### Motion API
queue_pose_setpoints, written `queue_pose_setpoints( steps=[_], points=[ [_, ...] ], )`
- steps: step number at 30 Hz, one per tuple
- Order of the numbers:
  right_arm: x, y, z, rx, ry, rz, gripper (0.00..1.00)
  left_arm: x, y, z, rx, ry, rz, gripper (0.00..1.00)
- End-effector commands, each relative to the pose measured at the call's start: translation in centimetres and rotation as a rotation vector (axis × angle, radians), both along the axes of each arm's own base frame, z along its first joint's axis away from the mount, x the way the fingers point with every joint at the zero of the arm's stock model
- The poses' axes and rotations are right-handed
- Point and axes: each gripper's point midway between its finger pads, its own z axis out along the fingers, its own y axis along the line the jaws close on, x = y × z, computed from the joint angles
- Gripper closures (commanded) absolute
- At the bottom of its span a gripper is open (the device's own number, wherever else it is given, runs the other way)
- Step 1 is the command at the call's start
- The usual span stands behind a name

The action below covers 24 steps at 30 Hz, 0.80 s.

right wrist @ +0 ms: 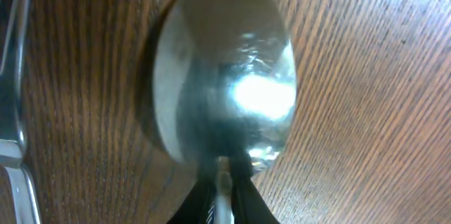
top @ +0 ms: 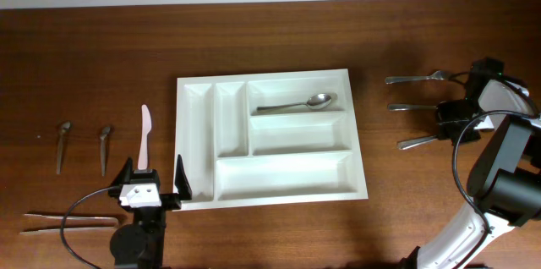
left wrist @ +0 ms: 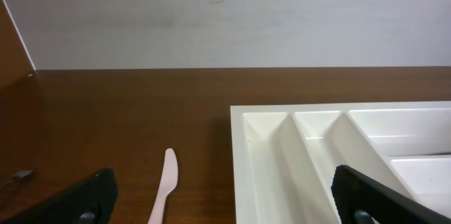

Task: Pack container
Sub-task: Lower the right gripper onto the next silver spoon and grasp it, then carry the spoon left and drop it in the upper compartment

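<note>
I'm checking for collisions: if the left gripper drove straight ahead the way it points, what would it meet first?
Probably the pink knife, lying just ahead between the open fingers of the left gripper. One finger also lines up with the left wall of the container. How high the gripper rides is unclear.

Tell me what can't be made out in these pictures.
Overhead: the right hand covers the head of the middle utensil.
Overhead: two small brown items at far left are too small to name.
Left wrist: the cutlery tray and pink knife are cut off by the frame's edges.
Right wrist: the spoon has its handle cut off by the bottom edge.
</note>
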Motion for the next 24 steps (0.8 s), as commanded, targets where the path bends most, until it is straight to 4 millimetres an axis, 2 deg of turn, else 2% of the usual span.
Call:
queue_pose_setpoints(
  steps=[1,7,12,16,19,24],
  points=[
    [-0.1,0.3,-0.8,0.027,0.006,-0.004,0.93,0.0,0.2,0.0,0.012,-0.001,0.009,0.01],
    [1.1,2.0,-0.4,0.128,-0.051,-0.002,0.96,0.0,0.2,0.0,0.012,-0.001,0.009,0.01],
    [3.7,3.4,1.6,0.21,-0.143,0.016,0.96,0.0,0.2,0.0,0.012,-0.001,0.009,0.01],
    [5.6,4.2,4.2,0.196,-0.174,0.059,0.96,0.0,0.2,0.0,0.012,-0.001,0.009,0.01],
    [7.4,5.2,7.0,0.186,-0.204,0.103,0.96,0.0,0.2,0.0,0.012,-0.001,0.009,0.01],
    [10.1,9.1,12.2,0.174,-0.26,0.21,0.96,0.0,0.2,0.0,0.012,-0.001,0.009,0.01]
  ],
)
